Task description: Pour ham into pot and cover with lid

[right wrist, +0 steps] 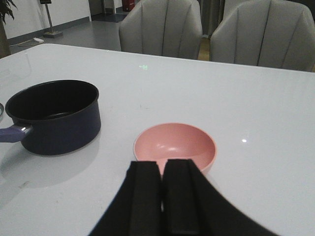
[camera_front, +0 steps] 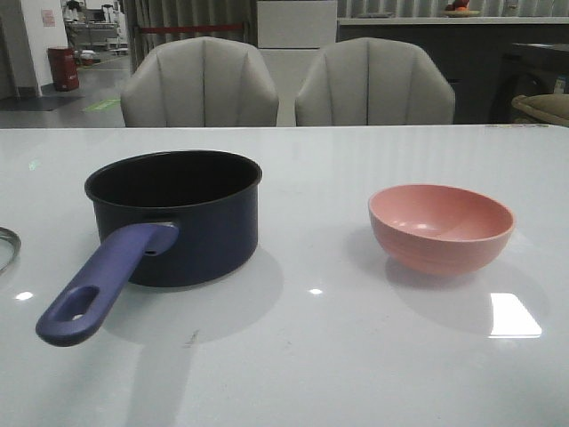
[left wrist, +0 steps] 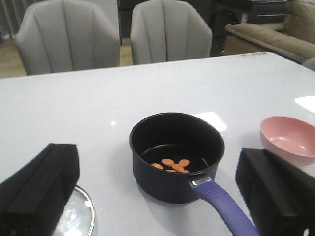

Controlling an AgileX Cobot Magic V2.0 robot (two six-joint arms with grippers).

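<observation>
A: Looking about halfway done. Ham [left wrist: 173,164] sitting on the pot [camera_front: 182,218] floor already, pink bowl [camera_front: 442,227] looking empty on the table [camera_front: 356,356]. Still needing the lid [left wrist: 76,219], lying flat on the table right by the pot, handle side.

B: Only seeing that ham from the left wrist view though. Front view just showing a dark pot interior, plus a sliver of lid rim at the far left edge.

A: Yep. Left gripper [left wrist: 157,194] spreading wide, holding nothing, hovering above pot handle and lid. Right gripper [right wrist: 163,196] pinching nearly closed, gripping nothing, hanging near the bowl.
</observation>
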